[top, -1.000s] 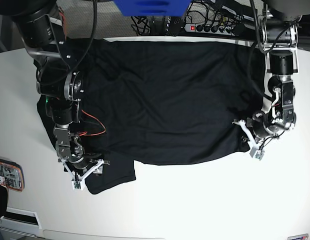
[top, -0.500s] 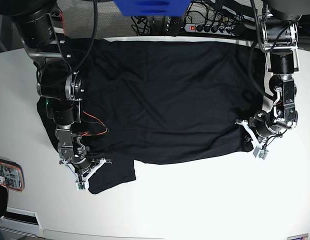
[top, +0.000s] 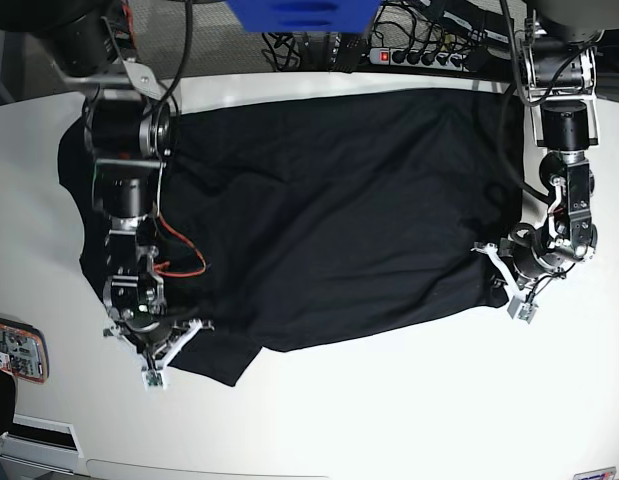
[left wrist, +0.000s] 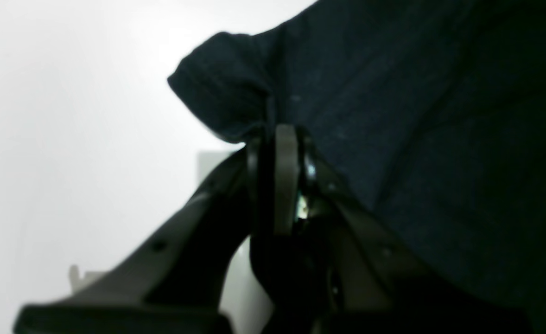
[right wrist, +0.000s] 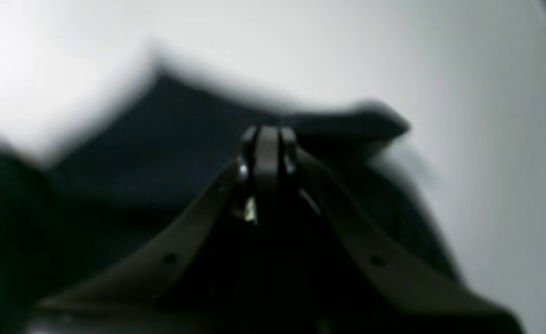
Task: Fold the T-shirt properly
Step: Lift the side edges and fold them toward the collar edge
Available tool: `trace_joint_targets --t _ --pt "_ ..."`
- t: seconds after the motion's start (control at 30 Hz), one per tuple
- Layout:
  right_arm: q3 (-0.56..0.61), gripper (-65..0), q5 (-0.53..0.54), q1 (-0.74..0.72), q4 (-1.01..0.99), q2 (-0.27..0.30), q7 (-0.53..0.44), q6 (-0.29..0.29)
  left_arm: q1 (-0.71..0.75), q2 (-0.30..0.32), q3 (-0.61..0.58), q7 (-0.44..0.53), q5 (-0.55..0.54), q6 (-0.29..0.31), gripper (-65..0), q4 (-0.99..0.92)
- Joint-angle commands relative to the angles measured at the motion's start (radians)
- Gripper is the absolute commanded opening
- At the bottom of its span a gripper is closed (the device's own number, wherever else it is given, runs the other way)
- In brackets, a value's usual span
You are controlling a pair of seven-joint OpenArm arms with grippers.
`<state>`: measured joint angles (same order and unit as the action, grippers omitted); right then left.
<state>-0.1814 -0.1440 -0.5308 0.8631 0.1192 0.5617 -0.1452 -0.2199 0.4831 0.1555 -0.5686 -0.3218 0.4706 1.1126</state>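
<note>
T-shirt (top: 329, 210) edge blurred behind right claw (right wrist: 268, 134)

Both arms are built of black, rounded segments joined by bright metal rings and silver brackets, with black cables looping along them. The right arm (top: 124, 170) carries thin red and orange wires near its wrist, and its right gripper (top: 155, 358) has white, thin, V-shaped fingers with a small green light glowing above them. The left arm (top: 564, 150) ends in the left gripper (top: 509, 285), also with white fingers; in the wrist views both grippers' fingers look dark, with small screw holes and grey pads (left wrist: 285, 181) at the tips.
</note>
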Motion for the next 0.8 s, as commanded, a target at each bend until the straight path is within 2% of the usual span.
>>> trace_joint_targets --t 0.0,0.17,0.3,0.43,0.53,0.6,0.77 --pt "0.0 -65.0 0.005 -0.07 0.055 0.006 -0.05 0.002 -0.036 0.026 0.005 0.025 -0.012 -0.002 -65.0 0.019" --pt "-0.002 -65.0 0.005 -0.048 0.126 0.007 -0.047 0.002 -0.031 0.05 0.006 0.026 -0.007 -0.002 -65.0 0.096" --pt "-0.002 -65.0 0.005 0.056 0.21 0.007 -0.047 0.002 -0.009 0.056 0.008 0.02 0.082 -0.002 -65.0 0.229" --pt "-0.002 -65.0 0.005 0.067 0.278 0.007 -0.047 0.002 0.044 0.052 0.008 0.02 0.158 -0.002 -65.0 0.346" --pt "-0.036 -65.0 0.005 0.094 0.319 0.009 -0.047 0.002 0.086 0.03 0.011 0.022 0.165 -0.002 -65.0 0.426" --pt "-0.085 -65.0 0.004 0.123 0.361 0.009 -0.047 0.002 0.138 0.024 0.059 0.023 0.166 -0.002 -65.0 0.482" --pt "-0.122 -65.0 0.004 0.162 0.413 0.009 -0.047 0.002 0.198 -0.045 0.169 0.023 0.166 -0.002 -65.0 0.594"
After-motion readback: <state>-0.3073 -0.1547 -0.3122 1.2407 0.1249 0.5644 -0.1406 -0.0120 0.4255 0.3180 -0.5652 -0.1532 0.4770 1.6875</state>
